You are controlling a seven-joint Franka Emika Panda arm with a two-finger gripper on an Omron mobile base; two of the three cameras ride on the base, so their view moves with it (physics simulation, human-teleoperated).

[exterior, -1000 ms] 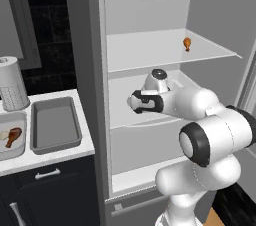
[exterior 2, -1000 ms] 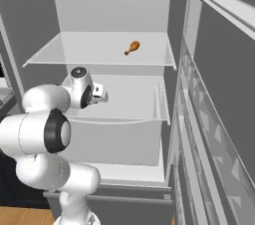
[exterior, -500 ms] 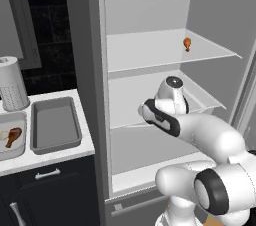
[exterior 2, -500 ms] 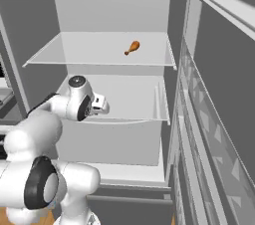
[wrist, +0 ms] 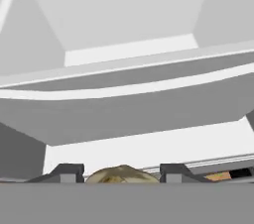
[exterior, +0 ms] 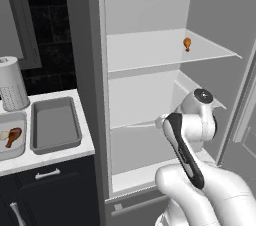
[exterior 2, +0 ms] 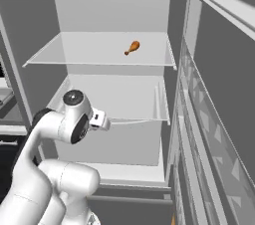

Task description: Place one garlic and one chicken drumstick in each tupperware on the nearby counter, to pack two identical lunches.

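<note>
Gripper (wrist: 121, 174) nearest, low in the hand view, two dark fingertips (wrist: 67, 172) apart with a tan, rounded, papery-looking lump between them, touching or clasped cannot be told; likely garlic (wrist: 121, 173).

Arm folded in front of the open fridge (exterior: 145, 15), wrist at the level of the middle shelf (exterior 2: 124, 104).

Two trays on the white counter (exterior: 65, 152) left of the fridge, side by side: the nearer tray (exterior: 55, 125) grey, rectangular, rounded at the corners, raised rim, bare inside; the farther tray (exterior: 12, 137) at the picture's edge, holding one brown drumstick (exterior: 12, 136) beside a pale thing.

One paper-towel roll (exterior: 12, 84) upright behind the trays.

One more drumstick (exterior 2: 132, 48), orange-brown, lying on the upper fridge shelf (exterior 2: 94, 52), well back.
</note>
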